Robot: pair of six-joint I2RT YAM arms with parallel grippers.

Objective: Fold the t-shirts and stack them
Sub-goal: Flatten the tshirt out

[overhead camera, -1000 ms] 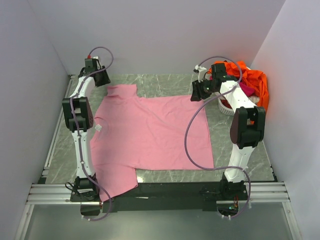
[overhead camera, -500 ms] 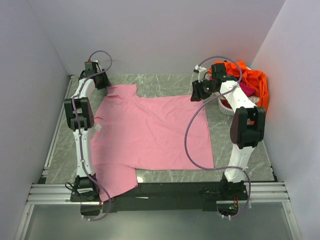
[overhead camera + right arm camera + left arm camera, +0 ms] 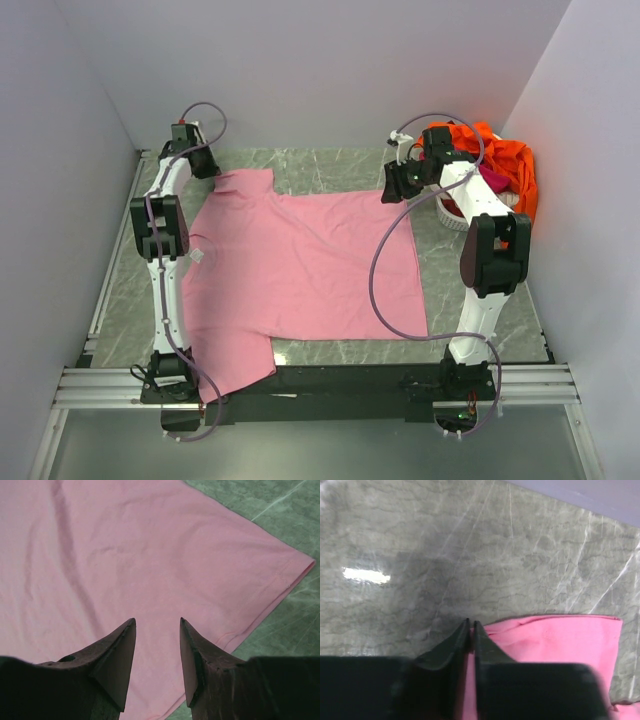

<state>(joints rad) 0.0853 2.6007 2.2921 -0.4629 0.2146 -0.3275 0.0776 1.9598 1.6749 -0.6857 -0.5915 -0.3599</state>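
A light pink t-shirt (image 3: 300, 260) lies spread flat on the marble table (image 3: 330, 170), one sleeve at the far left and one hanging over the near edge. At that far-left sleeve, my left gripper (image 3: 207, 170) is shut on the sleeve's corner; in the left wrist view its tips (image 3: 471, 625) pinch pink cloth (image 3: 560, 640). My right gripper (image 3: 393, 190) hovers open over the shirt's far right corner, and in the right wrist view its fingers (image 3: 157, 622) frame the hem (image 3: 125, 555) without touching it. An orange t-shirt (image 3: 505, 160) and a magenta one (image 3: 493, 180) sit in the basket.
The white basket (image 3: 452, 215) stands at the far right, next to the right arm's elbow. Grey walls close in on the left, back and right. The right arm's purple cable (image 3: 380, 270) loops over the shirt.
My left gripper has reached a little further to the far-left sleeve corner and closed on it. The right arm and the shirt have stayed put.
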